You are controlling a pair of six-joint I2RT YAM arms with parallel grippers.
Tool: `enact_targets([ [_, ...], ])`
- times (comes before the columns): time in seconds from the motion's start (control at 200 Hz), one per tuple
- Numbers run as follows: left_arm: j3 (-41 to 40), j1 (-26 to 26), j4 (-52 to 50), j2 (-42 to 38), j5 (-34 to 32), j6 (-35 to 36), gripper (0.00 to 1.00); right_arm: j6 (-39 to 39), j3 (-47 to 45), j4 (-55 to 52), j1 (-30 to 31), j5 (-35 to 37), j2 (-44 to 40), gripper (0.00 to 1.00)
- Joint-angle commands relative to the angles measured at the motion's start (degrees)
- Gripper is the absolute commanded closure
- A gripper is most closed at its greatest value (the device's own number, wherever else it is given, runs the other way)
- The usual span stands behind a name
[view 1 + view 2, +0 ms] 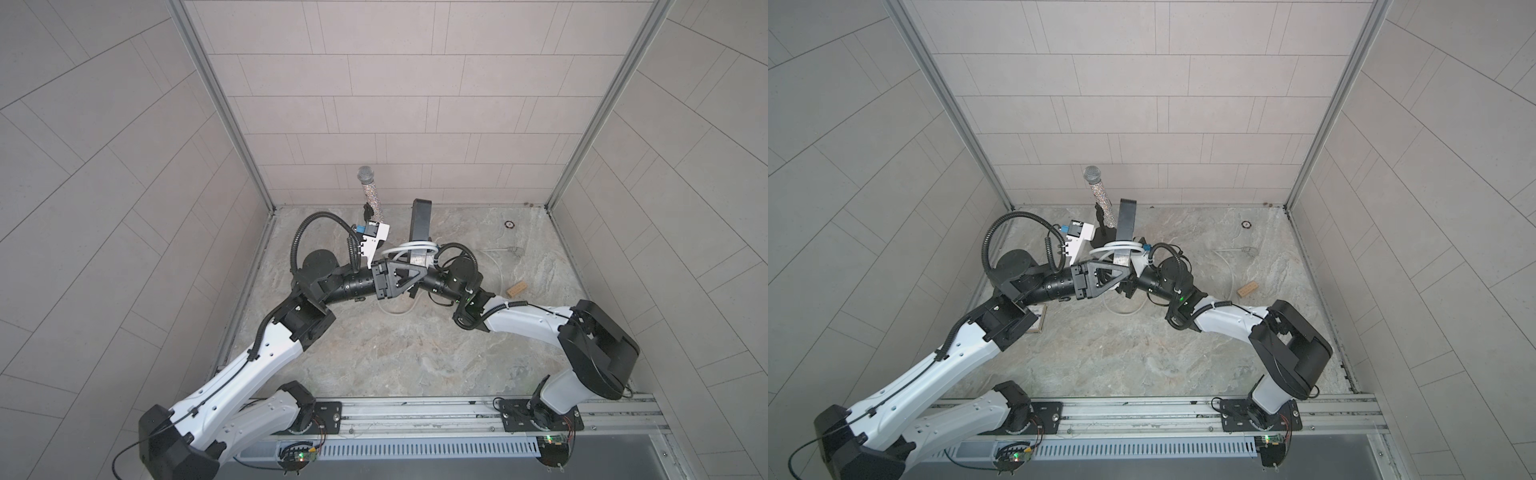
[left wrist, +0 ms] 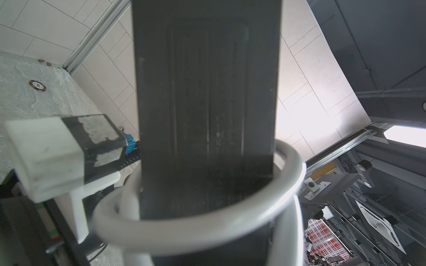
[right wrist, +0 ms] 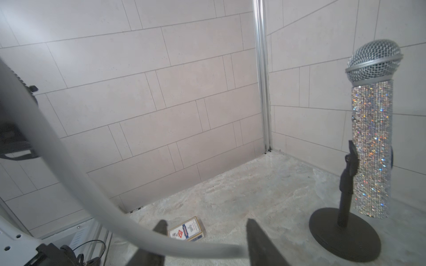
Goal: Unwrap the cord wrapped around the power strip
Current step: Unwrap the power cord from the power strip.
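The power strip (image 1: 419,224) (image 1: 1126,220) is a black bar standing upright above the floor. My left gripper (image 1: 415,272) (image 1: 1121,270) is shut on its lower end. The left wrist view shows its plain black back (image 2: 207,92). Its fingers are hidden there. The white cord (image 1: 409,250) (image 1: 1115,247) (image 2: 207,228) loops loosely round the bar just above the grip. It then trails over the floor (image 1: 494,270) to a pale plug (image 1: 513,250). My right gripper (image 3: 205,222) is beside the bar. Its jaws are apart and the cord (image 3: 69,161) lies across them.
A glittery microphone (image 1: 368,191) (image 3: 371,149) on a round black stand is just behind the bar. A card box (image 3: 186,230) (image 1: 1036,318) lies on the floor under my left arm. To the right are a wooden block (image 1: 516,289) and a poker chip (image 1: 509,224).
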Motion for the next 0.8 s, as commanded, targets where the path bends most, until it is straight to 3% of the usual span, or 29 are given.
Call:
enact_targets([
  [0.0,0.0,0.2,5.7,-1.9,1.7,-1.2,1.00,0.1,1.7,3.4,-0.2,-0.9,0.8,0.72],
  [0.075,-0.5,0.2,5.2,-3.1,3.1,-1.7,1.00,-0.6,2.9,1.6,-1.0,-0.2,0.5,0.92],
  [0.14,-1.6,0.2,4.0,-4.9,4.1,-1.9,1.00,-2.3,4.2,-2.3,-1.8,2.2,-0.6,1.00],
  [0.315,-6.2,0.2,-7.0,-11.5,3.2,2.7,1.00,-8.3,10.0,-16.0,-5.1,2.6,-4.9,1.00],
  [0.445,-5.8,0.2,-21.1,-15.1,2.8,12.1,1.00,-11.9,14.1,-25.6,-7.8,3.1,-8.4,1.00],
  [0.525,-4.3,0.2,-33.9,-15.3,-2.3,21.0,1.00,-15.3,16.9,-32.7,-8.2,4.7,-10.8,1.00],
  [0.61,-2.6,0.2,-44.9,-14.6,-11.7,27.1,1.00,-16.9,18.4,-39.2,-8.3,7.6,-13.7,1.00],
  [0.796,0.4,0.2,-52.9,-10.4,-25.2,32.3,1.00,-19.5,15.1,-48.6,-8.5,12.5,-22.7,1.00],
])
